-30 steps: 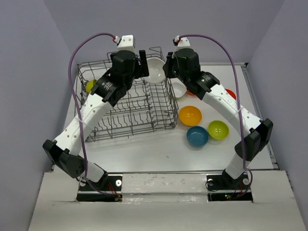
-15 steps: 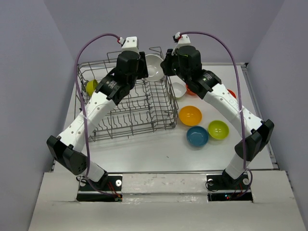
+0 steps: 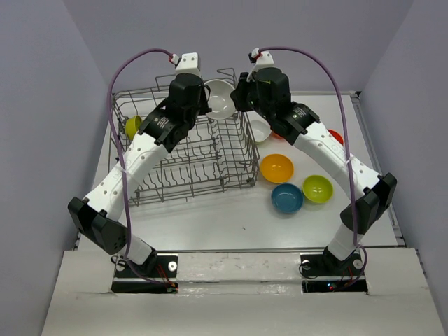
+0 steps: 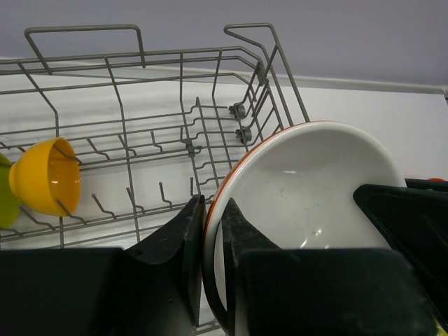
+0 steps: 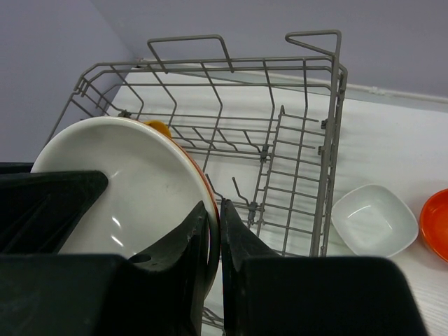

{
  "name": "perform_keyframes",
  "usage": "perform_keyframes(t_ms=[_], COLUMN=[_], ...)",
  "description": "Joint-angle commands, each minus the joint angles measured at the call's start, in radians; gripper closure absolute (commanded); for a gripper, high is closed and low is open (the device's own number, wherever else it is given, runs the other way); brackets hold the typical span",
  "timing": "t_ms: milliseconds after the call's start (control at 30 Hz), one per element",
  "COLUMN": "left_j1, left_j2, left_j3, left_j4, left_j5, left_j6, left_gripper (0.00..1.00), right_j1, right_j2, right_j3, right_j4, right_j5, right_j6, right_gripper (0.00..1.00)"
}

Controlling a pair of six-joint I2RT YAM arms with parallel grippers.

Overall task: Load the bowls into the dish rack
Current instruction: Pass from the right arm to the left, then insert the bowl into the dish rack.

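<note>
**Mia:** How many bowls can you count?

**Tom:** Nine bowls and one dish rack (image 3: 248, 157). On the left, two bowls sit inside the rack. One is a lime green bowl (image 4: 3, 196), and an orange-yellow bowl (image 4: 43, 175) is just beside it.

**Mia:** And the one up in the air?

**Tom:** That is a white bowl (image 3: 220, 98), up over the far right part of the rack. The left fingers (image 4: 183, 234) pinch its rim on one side. The right fingers (image 5: 238, 241) pinch its rim on the other side. A thin orange edge shows behind the rim, and I cannot tell what it is.

**Mia:** What is on the surface (image 3: 231, 217)?

**Tom:** Six bowls, all to the right of the rack. A second white bowl (image 3: 260, 130) is just beside the rack wall. Next comes a red-orange bowl (image 5: 437, 224), partly hidden by the right arm. Then there is a second orange-yellow bowl (image 3: 276, 168), a teal blue bowl (image 3: 287, 198) and a second lime green bowl (image 3: 318, 187). A second red-orange bowl (image 3: 337, 135) is farthest right.

**Mia:** What is different from a second ago?

**Tom:** The left fingers were spread wide beside the white bowl and did not touch it. Now they have closed on its rim. The right fingers were already pinching it. The bowl has moved a little to the left. The six bowls on the surface have not moved.
</note>
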Motion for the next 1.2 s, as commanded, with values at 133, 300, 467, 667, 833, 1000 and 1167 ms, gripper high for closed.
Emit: perform_keyframes(t_ms=[133, 300, 467, 667, 833, 1000, 1167], left_j1=[0.003, 0.003, 0.003, 0.012, 0.040, 0.077, 0.115], left_j2=[-0.012, -0.010, -0.013, 0.008, 0.095, 0.242, 0.394], left_j3=[0.031, 0.044, 0.050, 0.066, 0.173, 0.309, 0.463], left_j4=[0.025, 0.019, 0.017, 0.008, -0.035, -0.065, -0.096], left_j5=[-0.011, -0.053, -0.123, -0.261, -0.494, -0.682, -0.843], left_j6=[0.010, 0.025, 0.041, 0.067, 0.114, 0.202, 0.295], left_gripper=[1.00, 1.00, 1.00, 1.00, 1.00, 1.00, 1.00], right_j1=[0.008, 0.017, 0.017, 0.017, 0.017, 0.017, 0.017], right_j2=[0.012, 0.026, 0.026, -0.072, -0.208, -0.349, -0.488], right_j3=[0.055, 0.066, 0.092, 0.093, -0.011, -0.138, -0.276], right_j4=[0.088, 0.085, 0.065, 0.034, 0.007, -0.044, -0.091], right_j5=[0.014, 0.023, 0.041, 0.073, 0.177, 0.268, 0.342], right_j6=[-0.012, -0.017, -0.017, -0.018, -0.028, -0.015, 0.021], right_gripper=[0.99, 0.72, 0.54, 0.51, 0.51, 0.51, 0.51])
